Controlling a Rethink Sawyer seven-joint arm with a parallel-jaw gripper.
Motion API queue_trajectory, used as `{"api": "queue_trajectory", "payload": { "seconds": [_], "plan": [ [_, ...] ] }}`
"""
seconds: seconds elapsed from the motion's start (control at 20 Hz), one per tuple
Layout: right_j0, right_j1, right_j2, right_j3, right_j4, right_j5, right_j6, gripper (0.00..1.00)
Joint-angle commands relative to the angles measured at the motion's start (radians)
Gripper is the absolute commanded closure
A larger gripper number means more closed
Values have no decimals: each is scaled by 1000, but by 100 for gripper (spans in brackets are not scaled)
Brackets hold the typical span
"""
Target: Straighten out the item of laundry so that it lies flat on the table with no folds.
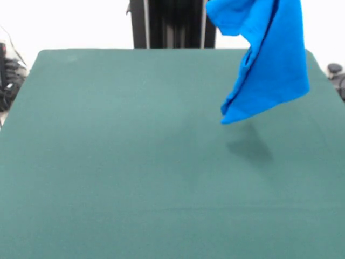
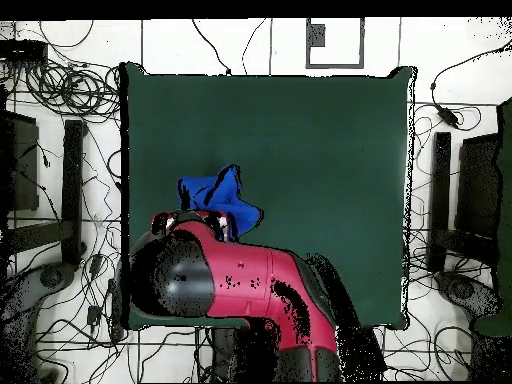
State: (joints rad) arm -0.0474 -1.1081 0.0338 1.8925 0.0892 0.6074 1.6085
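Shirt [image 1: 269,59] hangs bunched, clear above the table [image 1: 135,162], its shadow on the felt. My gripper shows at the shirt; grasp confirmed. Step: carry. Next: lower, drag flat.

The table [image 1: 135,162] lay bare across nearly its whole top, open to passage. Only the shirt [image 1: 269,59], hanging clear above the table, and the arm [image 2: 240,285] over it stood in the way.
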Motion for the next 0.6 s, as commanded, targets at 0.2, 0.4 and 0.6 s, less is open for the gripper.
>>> {"api": "queue_trajectory", "payload": {
  "seconds": [0.2, 0.4, 0.6],
  "plan": [
    [4, 93, 2, 78, 59, -56, 257, 100],
    [30, 43, -35, 13, 41, 102, 273, 100],
    [48, -12, -52, -78, 32, 277, 295, 100]
  ]
}}
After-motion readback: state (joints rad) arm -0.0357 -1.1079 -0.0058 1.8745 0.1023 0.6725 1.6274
